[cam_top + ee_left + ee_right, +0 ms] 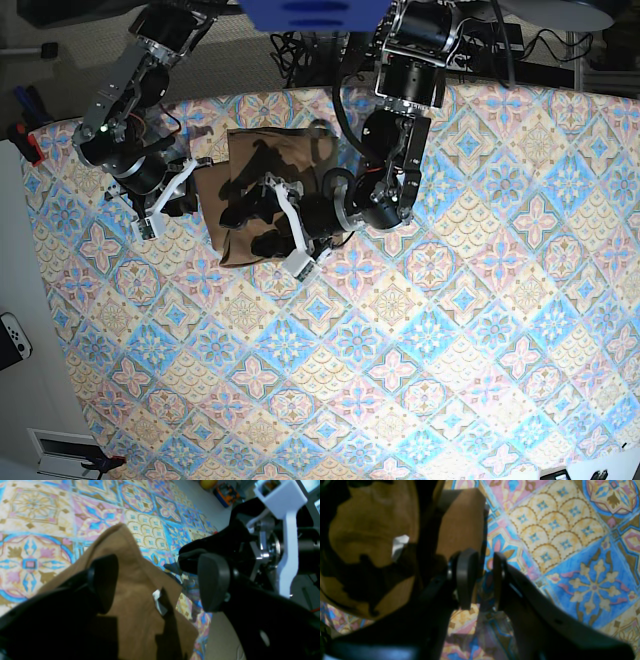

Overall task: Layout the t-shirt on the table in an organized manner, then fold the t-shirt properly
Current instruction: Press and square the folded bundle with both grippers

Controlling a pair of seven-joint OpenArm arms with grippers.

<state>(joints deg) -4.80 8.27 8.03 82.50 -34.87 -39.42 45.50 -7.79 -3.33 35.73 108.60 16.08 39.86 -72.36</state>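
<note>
Evidently your folded t-shirt (262,160) lay near the far edge of the bench (420,340); left jaws (160,580) were spread wide above it, pinching nothing; right jaws (486,580) stood narrowly parted beside it, empty.

A white game controller (12,338) lies on the pale floor at the base view's left edge. Far above it in that view, near the top left corner, sit a red object (31,146) and a dark blue one (22,98). To the right of these, along the top edge, black cables (300,48) lie tangled. The left wrist view shows a yellow ball (208,483) and an orange and blue toy (226,494) on the floor.
</note>
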